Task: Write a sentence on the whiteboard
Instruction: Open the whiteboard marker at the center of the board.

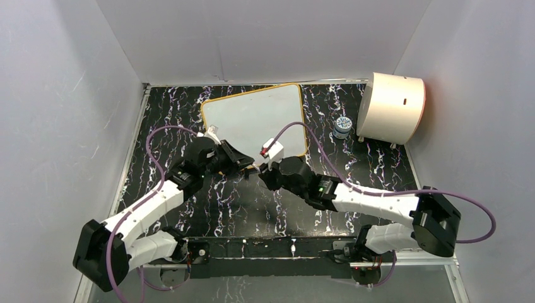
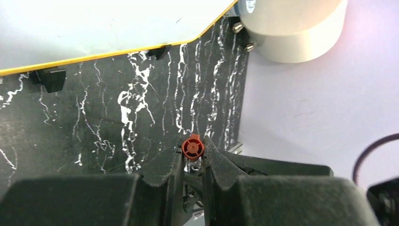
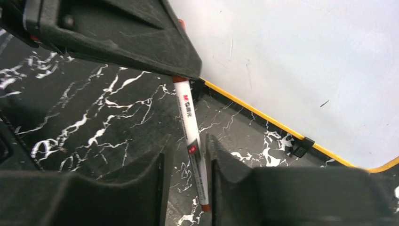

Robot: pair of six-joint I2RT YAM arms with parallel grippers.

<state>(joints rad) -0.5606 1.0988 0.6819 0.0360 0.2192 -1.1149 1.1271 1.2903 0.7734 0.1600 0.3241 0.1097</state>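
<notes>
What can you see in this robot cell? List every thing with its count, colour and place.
whiteboard: one, white with an orange-yellow rim, blank, back centre of the mat
marker: one, white with red ends, just in front of the whiteboard
drum: one, cream, back right corner
small container: one, blue and white, between whiteboard and drum
mat: one, black with white marbling, under everything
left gripper: one, black, shut on the marker's red end
right gripper: one, black, fingers apart either side of the marker's barrel
</notes>
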